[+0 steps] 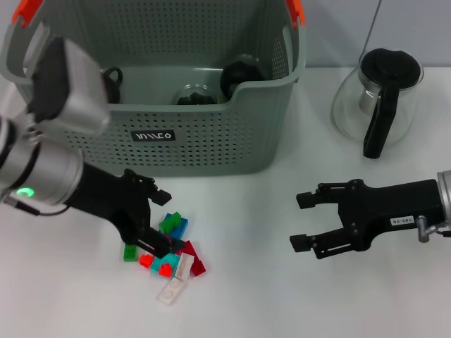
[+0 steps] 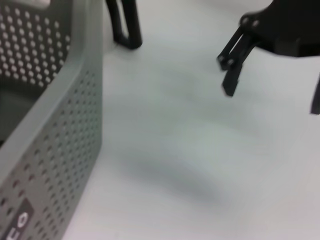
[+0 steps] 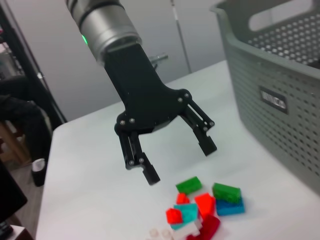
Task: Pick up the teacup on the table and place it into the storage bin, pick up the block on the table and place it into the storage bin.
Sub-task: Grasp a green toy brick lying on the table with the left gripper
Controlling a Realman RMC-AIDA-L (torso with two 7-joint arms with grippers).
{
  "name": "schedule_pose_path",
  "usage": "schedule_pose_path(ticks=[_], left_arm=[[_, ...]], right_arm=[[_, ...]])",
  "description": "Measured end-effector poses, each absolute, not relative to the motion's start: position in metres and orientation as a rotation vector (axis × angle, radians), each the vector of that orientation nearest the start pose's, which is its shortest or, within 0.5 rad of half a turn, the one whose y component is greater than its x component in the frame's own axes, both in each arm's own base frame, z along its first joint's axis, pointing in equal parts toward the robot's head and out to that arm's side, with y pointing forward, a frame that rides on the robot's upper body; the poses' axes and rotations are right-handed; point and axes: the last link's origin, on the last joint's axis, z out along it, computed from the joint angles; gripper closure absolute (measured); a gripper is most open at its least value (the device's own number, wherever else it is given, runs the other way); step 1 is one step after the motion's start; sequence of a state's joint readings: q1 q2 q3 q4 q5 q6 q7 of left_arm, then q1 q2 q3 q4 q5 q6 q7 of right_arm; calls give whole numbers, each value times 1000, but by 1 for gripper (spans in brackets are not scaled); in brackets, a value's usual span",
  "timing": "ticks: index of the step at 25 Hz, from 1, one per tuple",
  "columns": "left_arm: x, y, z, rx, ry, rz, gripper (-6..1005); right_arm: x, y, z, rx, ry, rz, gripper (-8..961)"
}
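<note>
Where the white table (image 1: 282, 296) meets the robot's left side, a loose heap of small plastic blocks (image 1: 169, 253) lies just in front of the storage bin (image 1: 211, 134): green, blue, teal, red, dark red and one clear piece, studded bricks mostly touching, pointing in mixed directions. The clear block (image 1: 173, 289) lies nearest the robot, long axis running diagonally. The bin is grey-green, perforated, orange clips at its handles, small black label on the near wall; dark rounded items inside, possibly teacups, though hard to tell. Left gripper (image 3: 172, 160) hangs over the heap, fingers spread, holding nothing. Right gripper (image 1: 304, 222) hovers over bare table, jaws apart, empty. Glass pot (image 1: 377, 98), black lid and handle, stands at far right.
</note>
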State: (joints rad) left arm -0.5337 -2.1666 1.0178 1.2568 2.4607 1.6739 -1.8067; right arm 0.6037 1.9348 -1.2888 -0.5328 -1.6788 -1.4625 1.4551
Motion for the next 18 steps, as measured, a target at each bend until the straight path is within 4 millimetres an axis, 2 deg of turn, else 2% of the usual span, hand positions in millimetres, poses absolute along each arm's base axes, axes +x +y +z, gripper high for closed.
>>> schedule_pose_path(ticks=[5,8,18], left_arm=[[-194,340,-3,-2890,-423,430,76],[-188,344,-9,-2851,-412,525,76],[-174,350,-26,-2743,-450,675,79]], right_arm=[[247,333,-24,-3017,587,475,18],[248,334,-24,-3011,590,474,20],[247,334,-27,-2998,597,479,23]])
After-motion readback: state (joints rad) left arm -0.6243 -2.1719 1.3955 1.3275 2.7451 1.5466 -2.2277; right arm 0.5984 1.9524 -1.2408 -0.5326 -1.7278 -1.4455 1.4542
